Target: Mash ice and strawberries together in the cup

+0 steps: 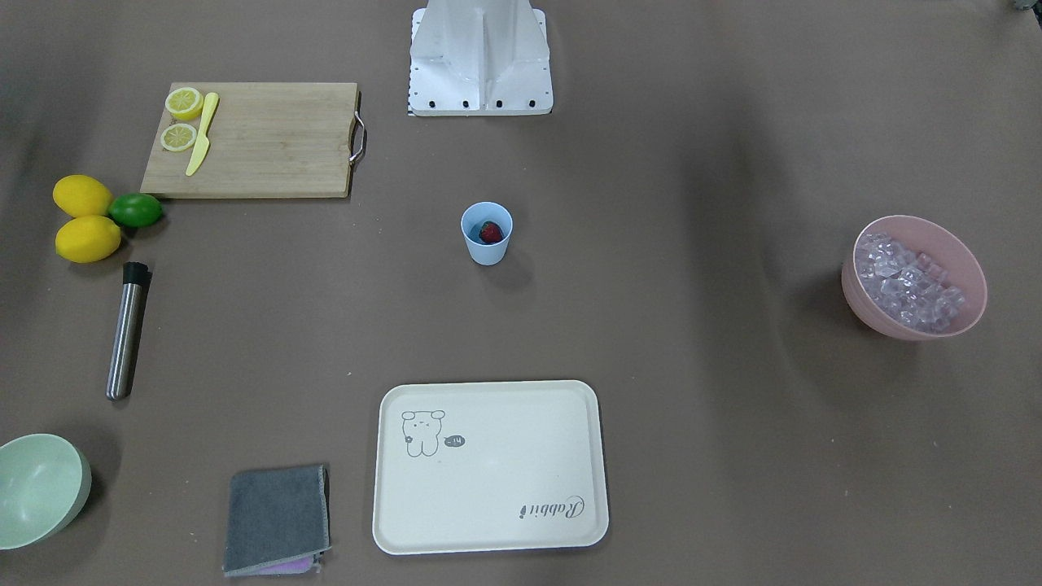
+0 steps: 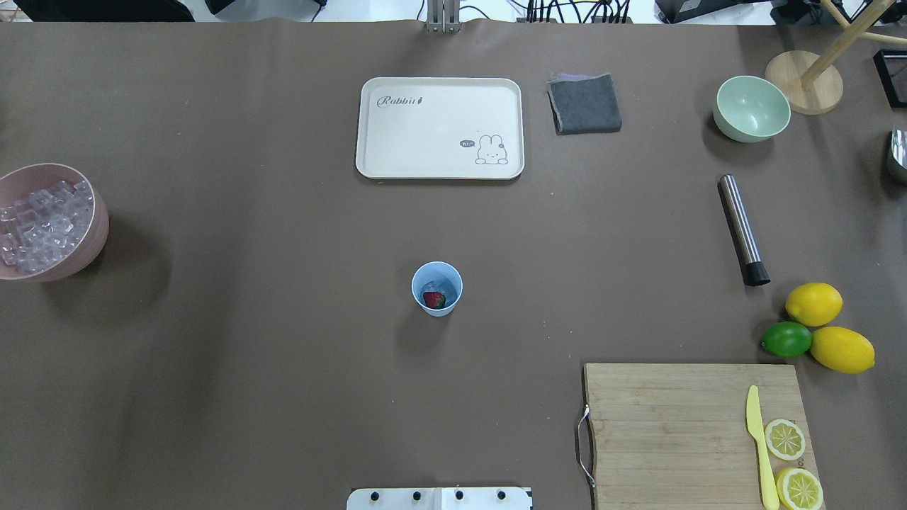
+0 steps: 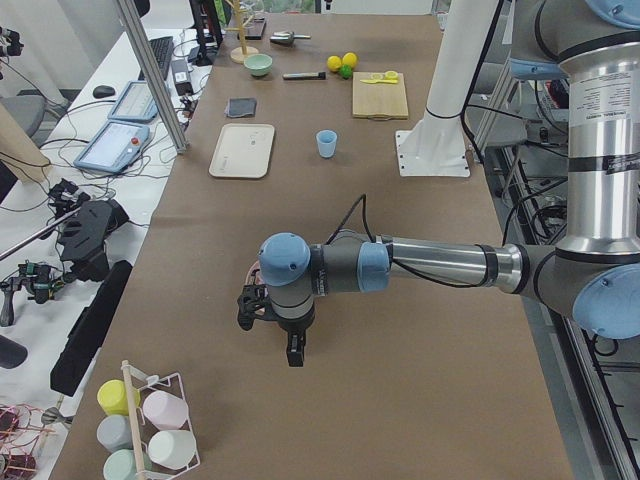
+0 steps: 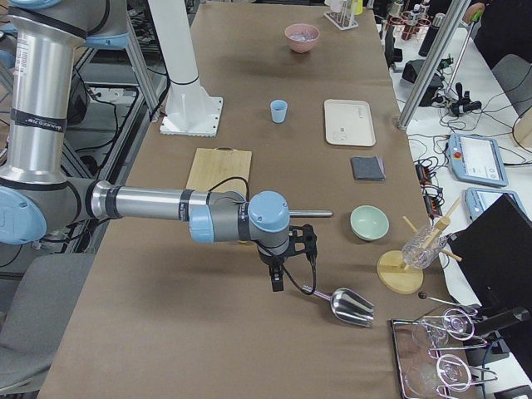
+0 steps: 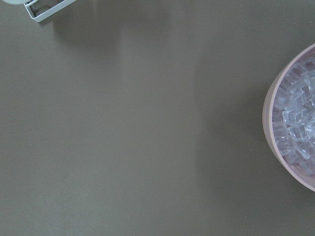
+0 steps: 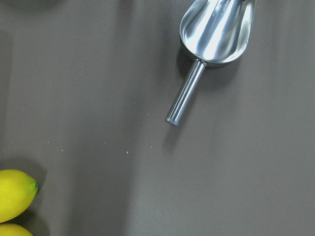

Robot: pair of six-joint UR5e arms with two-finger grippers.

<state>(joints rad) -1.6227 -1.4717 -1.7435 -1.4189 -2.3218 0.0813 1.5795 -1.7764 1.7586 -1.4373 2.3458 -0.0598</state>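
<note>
Beyond the overhead view's left edge, left gripper (image 3: 293, 350) hanging fingers-down over the brown table cover (image 2: 248, 319), seen only from the side, so jaws apart or together: cannot tell. At that left edge, pink bowl (image 2: 99, 219) heaped with ice (image 2: 42, 223), well apart from all else. Toward the middle, far side, cream rabbit-print tray (image 2: 439, 92). Mid-table, upright and alone, light blue cup (image 2: 441, 310), strawberry (image 2: 434, 299) down inside with something glassy beside it, too small to name surely. Right of the tray, folded grey cloth (image 2: 584, 105). Near side, wooden cutting board (image 2: 666, 425), metal handle toward the cup; on its right end a yellow knife (image 2: 759, 446) just beside two lemon halves (image 2: 784, 438), cut faces up. Far side again, pale green bowl (image 2: 752, 108); nearer, steel muddler (image 2: 740, 228) lying flat, black tip toward a lime (image 2: 786, 339) huddled against two whole lemons (image 2: 813, 304). At far right, wooden stand (image 2: 804, 91), then steel scoop (image 4: 349, 306) lying on the cover, right gripper (image 4: 277, 281) hanging fingers-down just by its handle end; jaws likewise impossible to judge
</note>
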